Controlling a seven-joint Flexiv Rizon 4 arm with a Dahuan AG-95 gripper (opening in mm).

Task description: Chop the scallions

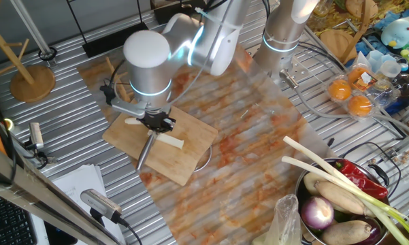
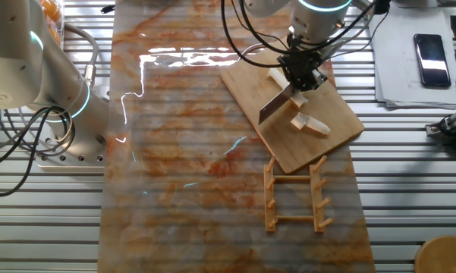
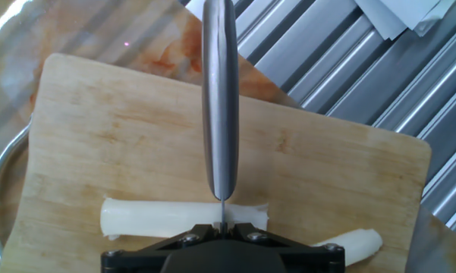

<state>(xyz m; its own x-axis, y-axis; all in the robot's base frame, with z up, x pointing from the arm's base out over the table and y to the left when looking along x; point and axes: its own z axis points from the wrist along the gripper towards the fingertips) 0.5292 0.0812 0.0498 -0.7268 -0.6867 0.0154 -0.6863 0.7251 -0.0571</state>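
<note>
The scallions lie as two pale cream pieces on the wooden cutting board (image 1: 194, 146) (image 2: 338, 117) (image 3: 121, 136). One longer piece (image 3: 159, 216) (image 1: 133, 122) (image 2: 277, 78) lies right under my gripper. A shorter piece (image 3: 356, 241) (image 1: 172, 141) (image 2: 311, 125) rests apart to the side. My gripper (image 1: 156, 124) (image 2: 300, 76) (image 3: 224, 226) hangs over the board, shut on a steel knife (image 1: 145, 151) (image 2: 275, 105) (image 3: 220, 98). The blade's edge is down on the longer piece, near one end. The gripper body hides part of that piece.
A wooden rack (image 2: 296, 193) lies just off the board's edge. A metal bowl (image 1: 306, 187) holds a red onion, a pepper and long green-leaved stalks (image 1: 326, 167). Oranges (image 1: 350, 95) sit at the back, a second arm's base (image 2: 68, 106) to one side, and a phone (image 2: 430, 50) on papers.
</note>
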